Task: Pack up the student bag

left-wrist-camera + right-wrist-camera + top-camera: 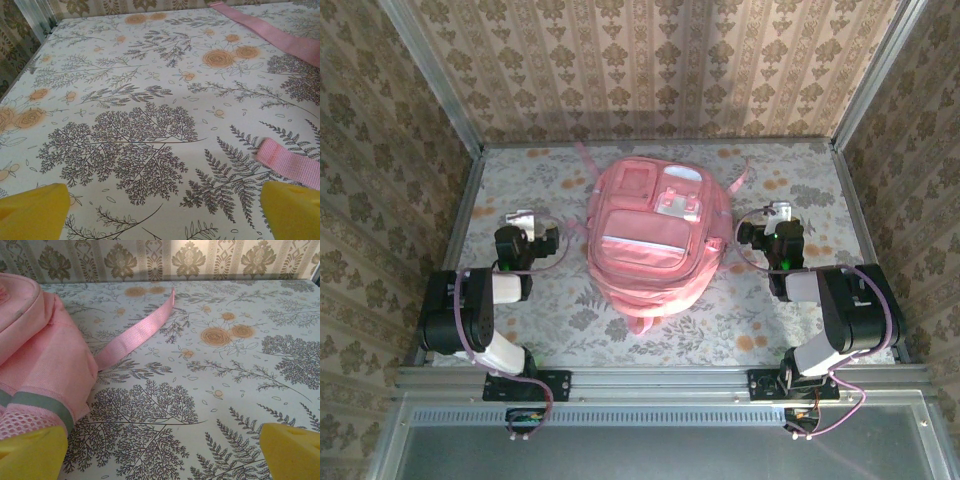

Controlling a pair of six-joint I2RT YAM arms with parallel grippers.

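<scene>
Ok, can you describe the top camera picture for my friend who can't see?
A big pink student bag lies flat on a flowery table, pockets up. The left tool and right tool sit on either side of it, open and empty.

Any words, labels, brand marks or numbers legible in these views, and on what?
None can be read.
The student bag has a pale patch on its upper front pocket, too small and blurred to tell whether it bears print.
The table cover and the walls carry floral and ornamental patterns, no lettering.
</scene>
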